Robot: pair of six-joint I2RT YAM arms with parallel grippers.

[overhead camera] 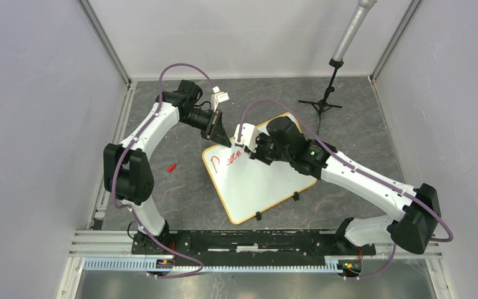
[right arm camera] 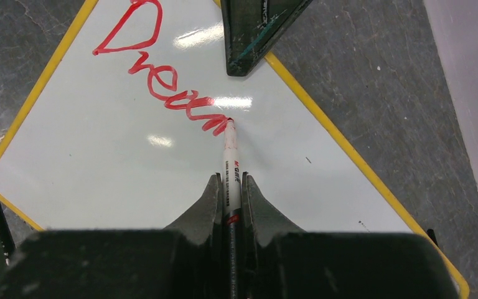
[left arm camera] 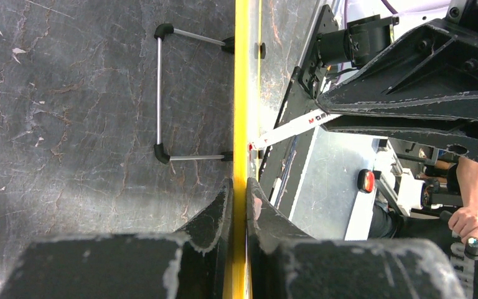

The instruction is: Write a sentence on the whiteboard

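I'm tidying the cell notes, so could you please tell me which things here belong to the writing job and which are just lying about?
In use: whiteboard, its edge clamped by the left gripper; red marker in the right gripper; the red writing, "Dream" so far.
Lying about: small red piece left of the whiteboard; tripod stand at the back.

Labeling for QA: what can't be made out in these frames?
Top external: red handwriting on the white, yellow-rimmed whiteboard too small to read, its end under the right arm; small red object on the table unidentifiable.
Left wrist: board edge-on between left fingers; writing hidden.
Right wrist: first letter's top cut by frame edge; white marker's rear hidden between right fingers.
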